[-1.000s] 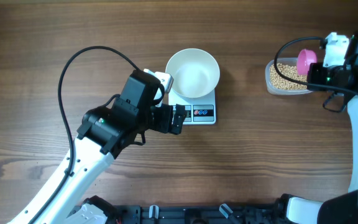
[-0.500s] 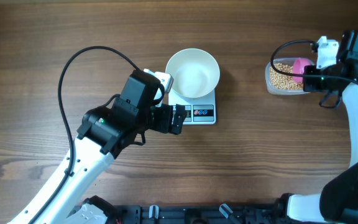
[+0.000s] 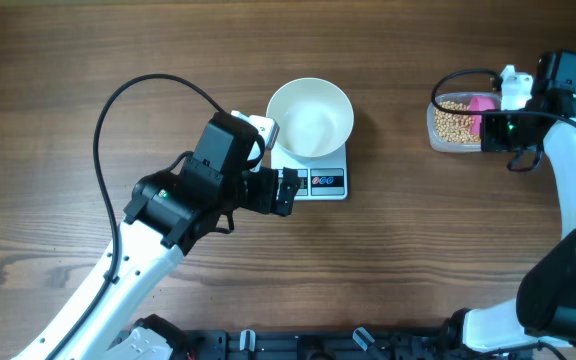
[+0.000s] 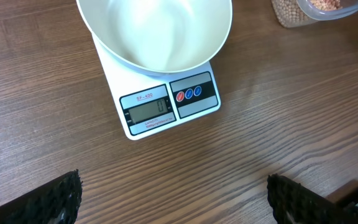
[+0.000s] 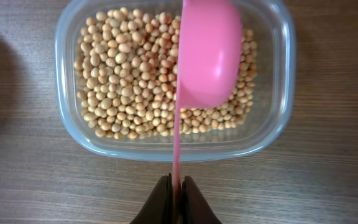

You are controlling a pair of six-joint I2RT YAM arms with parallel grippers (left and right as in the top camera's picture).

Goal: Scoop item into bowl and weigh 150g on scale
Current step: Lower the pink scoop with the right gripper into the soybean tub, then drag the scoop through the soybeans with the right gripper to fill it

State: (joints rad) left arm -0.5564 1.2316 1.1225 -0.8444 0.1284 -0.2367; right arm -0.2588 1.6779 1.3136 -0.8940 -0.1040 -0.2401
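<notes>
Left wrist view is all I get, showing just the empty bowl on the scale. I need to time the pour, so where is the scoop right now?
Observer: The pink scoop is at the clear tub, its cup down over the beans.
Operator: Is anything holding it?
Observer: Yes, the right fingers are shut on its thin handle, just outside the tub's near rim.
</notes>
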